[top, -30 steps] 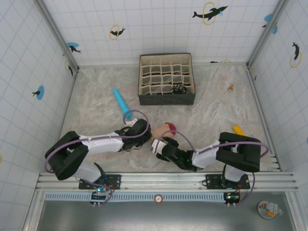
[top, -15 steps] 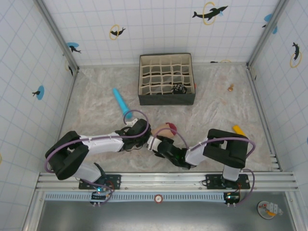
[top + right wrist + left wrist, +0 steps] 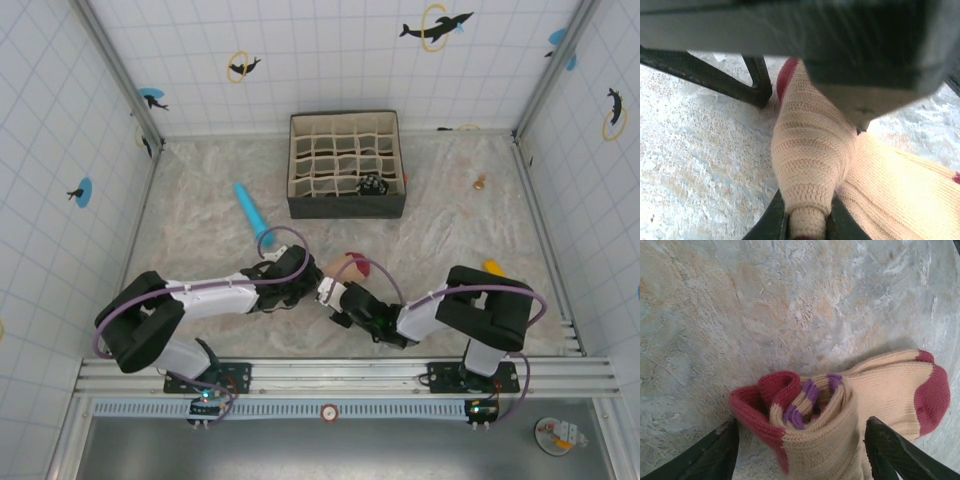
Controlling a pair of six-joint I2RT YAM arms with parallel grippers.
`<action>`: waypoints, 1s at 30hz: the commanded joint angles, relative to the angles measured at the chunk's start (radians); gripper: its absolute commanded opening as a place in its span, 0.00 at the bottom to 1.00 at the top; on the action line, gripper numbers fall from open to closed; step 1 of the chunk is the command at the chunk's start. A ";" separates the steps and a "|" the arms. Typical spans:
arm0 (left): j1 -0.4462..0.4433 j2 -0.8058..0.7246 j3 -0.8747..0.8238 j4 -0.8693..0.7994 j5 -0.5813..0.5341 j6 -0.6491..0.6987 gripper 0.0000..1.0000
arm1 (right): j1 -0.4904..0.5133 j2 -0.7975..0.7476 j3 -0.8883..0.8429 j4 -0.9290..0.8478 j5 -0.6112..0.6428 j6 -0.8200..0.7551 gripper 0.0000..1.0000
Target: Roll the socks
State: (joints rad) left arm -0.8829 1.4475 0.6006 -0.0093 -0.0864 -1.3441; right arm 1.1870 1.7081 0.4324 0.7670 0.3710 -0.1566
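Note:
The peach sock (image 3: 875,390) with its maroon toe lies on the table, its cuff end wound into a roll showing purple stripes. My left gripper (image 3: 802,422) stands open, one finger on each side of the roll and neither touching it. My right gripper (image 3: 807,226) is shut on the near end of that roll (image 3: 810,150). From above, both grippers (image 3: 308,280) (image 3: 328,292) meet at the peach sock (image 3: 347,266) in the front middle. The black-and-white striped sock (image 3: 373,185) sits bundled in a cell of the box.
A dark compartment box (image 3: 347,205) stands at the back centre. A blue cylinder (image 3: 250,212) lies left of it. A yellow piece (image 3: 496,270) and a small tan object (image 3: 480,183) lie to the right. Tiled walls enclose the table.
My left gripper has opened and let go of the roll. My right gripper has closed on the roll's end.

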 commanded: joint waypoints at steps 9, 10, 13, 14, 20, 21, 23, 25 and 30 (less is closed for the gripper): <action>-0.007 -0.082 0.005 -0.053 -0.036 -0.005 0.66 | -0.106 -0.023 -0.106 -0.182 -0.258 0.273 0.00; -0.006 -0.084 0.002 -0.053 -0.035 -0.004 0.65 | -0.116 -0.028 -0.111 -0.193 -0.279 0.300 0.00; -0.007 -0.085 0.000 -0.053 -0.032 0.001 0.62 | -0.159 -0.040 -0.114 -0.240 -0.374 0.381 0.00; -0.007 -0.085 0.001 -0.051 -0.032 0.003 0.61 | -0.174 -0.043 -0.120 -0.246 -0.408 0.404 0.00; -0.018 -0.064 0.022 -0.012 0.006 0.019 0.51 | -0.246 -0.053 -0.154 -0.253 -0.529 0.517 0.00; -0.025 -0.057 0.028 -0.006 0.010 0.019 0.50 | -0.253 -0.053 -0.160 -0.246 -0.536 0.523 0.00; -0.038 -0.036 0.040 0.006 0.022 0.018 0.50 | -0.254 -0.057 -0.167 -0.239 -0.519 0.524 0.00; -0.050 -0.011 0.050 0.019 0.037 0.008 0.50 | -0.254 -0.057 -0.166 -0.245 -0.502 0.525 0.00; -0.082 0.050 0.076 0.054 0.042 -0.014 0.55 | -0.254 -0.056 -0.163 -0.247 -0.478 0.524 0.00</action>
State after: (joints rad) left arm -0.9508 1.4677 0.6449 0.0170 -0.0563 -1.3411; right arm 0.9337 1.6115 0.3260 0.7773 -0.1127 0.3435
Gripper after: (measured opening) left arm 0.543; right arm 0.145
